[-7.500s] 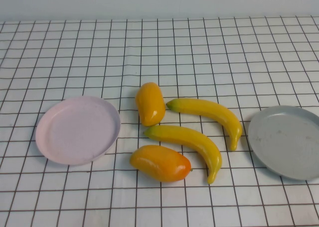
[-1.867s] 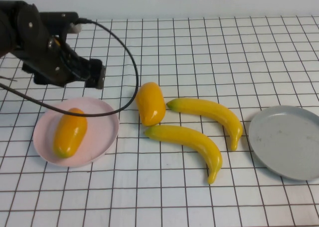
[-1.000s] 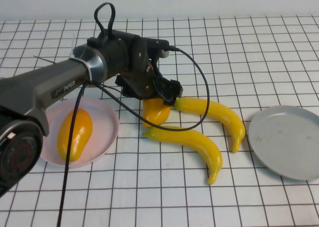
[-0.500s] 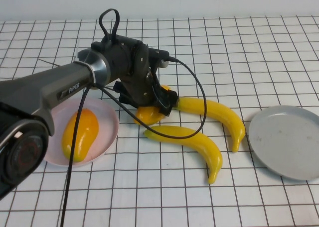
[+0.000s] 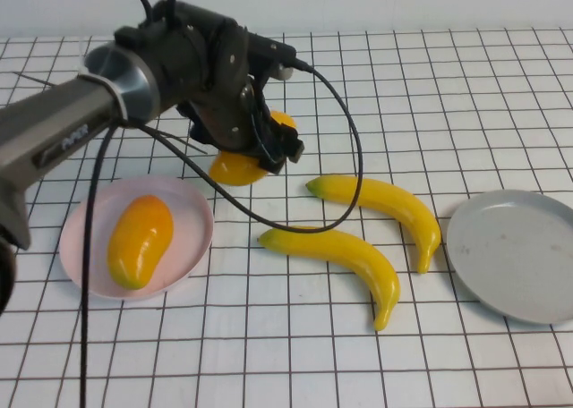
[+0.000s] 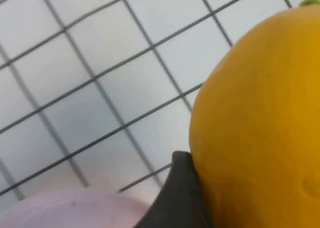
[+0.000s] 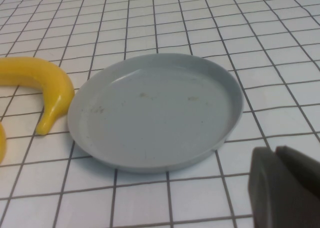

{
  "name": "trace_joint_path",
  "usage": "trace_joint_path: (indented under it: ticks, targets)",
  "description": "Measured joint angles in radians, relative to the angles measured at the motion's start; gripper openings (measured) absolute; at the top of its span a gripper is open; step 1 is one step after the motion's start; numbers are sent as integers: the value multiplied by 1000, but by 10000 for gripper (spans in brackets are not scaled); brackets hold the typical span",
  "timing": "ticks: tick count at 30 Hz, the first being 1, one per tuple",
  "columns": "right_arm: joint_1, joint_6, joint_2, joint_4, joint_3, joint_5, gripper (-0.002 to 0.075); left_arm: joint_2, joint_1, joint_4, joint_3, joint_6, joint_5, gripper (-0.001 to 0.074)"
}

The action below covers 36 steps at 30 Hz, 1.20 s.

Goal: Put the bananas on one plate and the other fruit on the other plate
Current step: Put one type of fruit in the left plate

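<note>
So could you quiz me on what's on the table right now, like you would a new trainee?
1. True or false: both bananas already lie on the grey-blue plate.
2. What is the left gripper shut on? A) a banana B) a mango-like fruit C) the pink plate
3. Fill in: the pink plate holds ___ fruit.

The right gripper is near the grey-blue plate, seen only in its own wrist view.

Key:
1. False; both bananas lie on the table, and the grey-blue plate has nothing on it.
2. B, the mango-like fruit, lifted off the table.
3. One: a second mango-like fruit.
</note>
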<state>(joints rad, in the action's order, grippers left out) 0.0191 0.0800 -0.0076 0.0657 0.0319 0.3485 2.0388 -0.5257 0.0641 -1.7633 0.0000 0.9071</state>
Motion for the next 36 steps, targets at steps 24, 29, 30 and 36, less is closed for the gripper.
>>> trace_joint_path:
  ticks: [24, 29, 30, 36]
  targets:
    - [0, 0, 0, 0, 0, 0, -15, -362, 194, 201, 414, -230, 91, 537]
    - [0, 0, 0, 0, 0, 0, -15, -368, 263, 192, 512, -241, -43, 537]
    - [0, 0, 0, 0, 0, 0, -15, -363, 272, 190, 522, -243, -66, 537]
    - [0, 0, 0, 0, 0, 0, -15, -307, 298, 168, 537, -247, -172, 537]
